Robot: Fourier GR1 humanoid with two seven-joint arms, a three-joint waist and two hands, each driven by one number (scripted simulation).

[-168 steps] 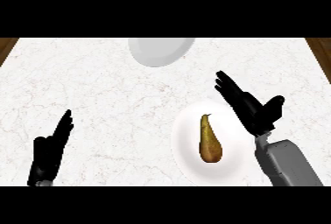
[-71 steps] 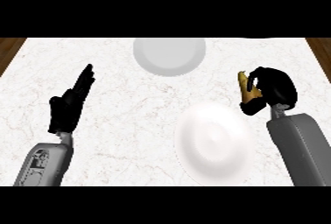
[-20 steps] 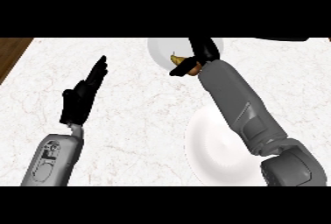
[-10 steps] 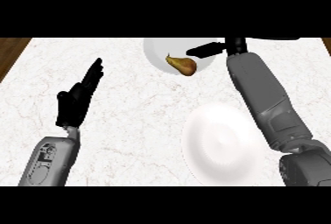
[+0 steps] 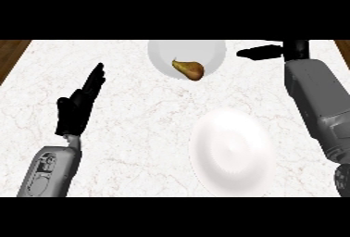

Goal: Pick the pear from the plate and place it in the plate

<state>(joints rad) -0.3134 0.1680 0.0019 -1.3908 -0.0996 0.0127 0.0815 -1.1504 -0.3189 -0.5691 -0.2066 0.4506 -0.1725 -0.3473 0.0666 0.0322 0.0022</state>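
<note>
A brown-yellow pear (image 5: pixel 189 69) lies on its side in the far plate (image 5: pixel 205 50), a pale grey round one at the counter's back edge. My right hand (image 5: pixel 268 51) hovers to the right of that plate, fingers straight and pointing left, apart from the pear and holding nothing. The near white plate (image 5: pixel 231 155) sits at the front right with nothing on it. My left hand (image 5: pixel 77 108) rests open at the left, fingers up.
The white marble counter (image 5: pixel 137 120) spreads between the two plates. A strip of wooden floor (image 5: pixel 12 51) shows past its left edge. My right forearm (image 5: pixel 320 102) runs along the right side, clear of the near plate.
The pear has left my right hand and now lies in the far plate. My right hand has opened and drawn away to the right. The left hand stays still.
</note>
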